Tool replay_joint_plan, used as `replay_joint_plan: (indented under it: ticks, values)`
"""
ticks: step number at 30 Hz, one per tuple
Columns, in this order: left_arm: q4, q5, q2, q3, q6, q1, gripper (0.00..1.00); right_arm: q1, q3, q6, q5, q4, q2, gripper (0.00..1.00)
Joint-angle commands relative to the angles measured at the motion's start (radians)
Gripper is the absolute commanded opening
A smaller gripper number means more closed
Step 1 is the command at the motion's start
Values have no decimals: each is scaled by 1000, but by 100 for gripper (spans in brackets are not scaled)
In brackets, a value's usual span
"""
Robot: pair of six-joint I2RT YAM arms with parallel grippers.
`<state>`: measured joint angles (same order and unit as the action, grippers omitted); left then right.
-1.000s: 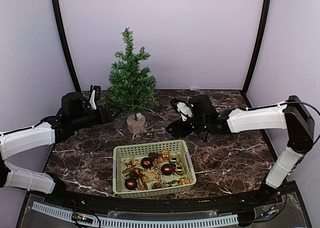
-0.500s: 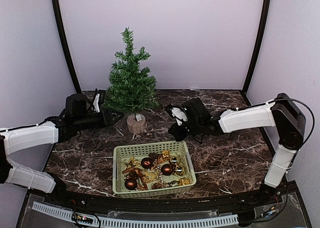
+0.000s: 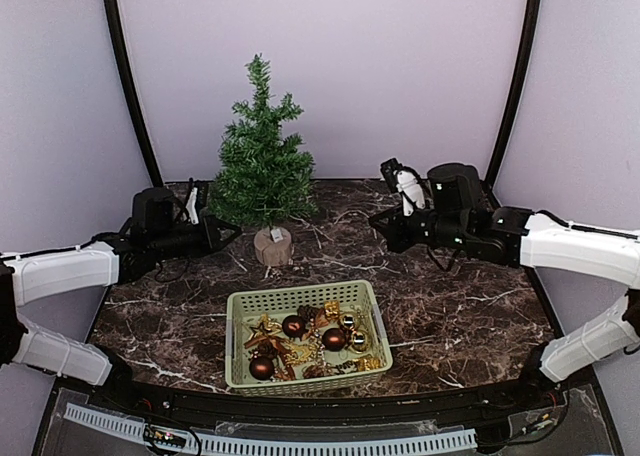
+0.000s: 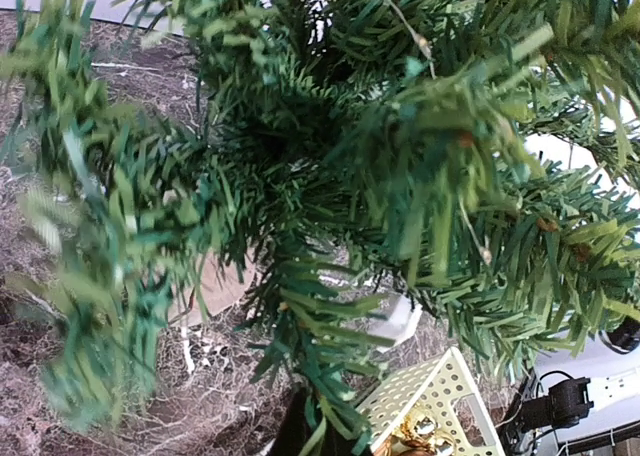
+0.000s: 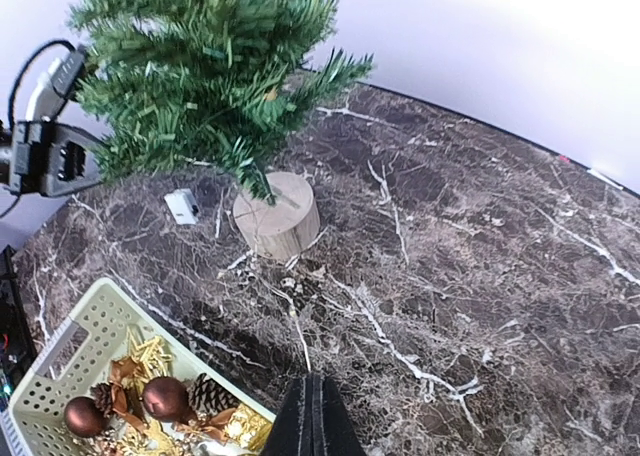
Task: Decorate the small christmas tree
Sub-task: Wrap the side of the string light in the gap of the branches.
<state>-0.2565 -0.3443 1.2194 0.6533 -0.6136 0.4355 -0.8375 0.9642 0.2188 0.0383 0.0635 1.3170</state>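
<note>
The small christmas tree [image 3: 262,166] stands on its round wooden stump [image 3: 272,246] at the back of the marble table, with a thin wire of tiny beads among its branches. My left gripper [image 3: 228,233] reaches in at its lower left branches. In the left wrist view, green needles [image 4: 330,176] fill the frame and cover my dark fingertips [image 4: 292,431]. That gripper [image 4: 300,416] is shut, and I cannot tell whether needles are pinched in it. My right gripper [image 3: 378,222] hovers right of the tree. Its fingers [image 5: 313,416] are pressed together with nothing between them, and the stump [image 5: 275,214] lies ahead of them.
A pale green perforated basket [image 3: 238,341] sits in front of the tree. It holds brown baubles [image 3: 334,338], gold trinkets and a pine cone [image 5: 208,394]. A small white box [image 5: 182,206] hangs below the branches in front of the stump. Purple walls close in the back and sides.
My right arm has pulled back to the right, away from the basket's far edge, and its jaws have shut. My left gripper has shut at the tree's lower branches.
</note>
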Motion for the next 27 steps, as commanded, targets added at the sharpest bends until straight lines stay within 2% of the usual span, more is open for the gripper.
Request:
replay_joint_plan:
  ticks: [1, 13, 21, 27]
  values:
    - [-22, 1, 12, 21, 9, -14, 1, 0, 45, 19, 15, 42, -62, 0]
    - [-15, 5, 19, 30, 30, -34, 0, 0, 140, -7, -71, 0, -187, 0]
    - [-21, -3, 48, 57, 62, -57, 0, 0, 157, -13, -68, -59, -210, 0]
    - [-41, -22, 80, 74, 71, -78, 0, 0, 169, -10, -139, -109, -220, 0]
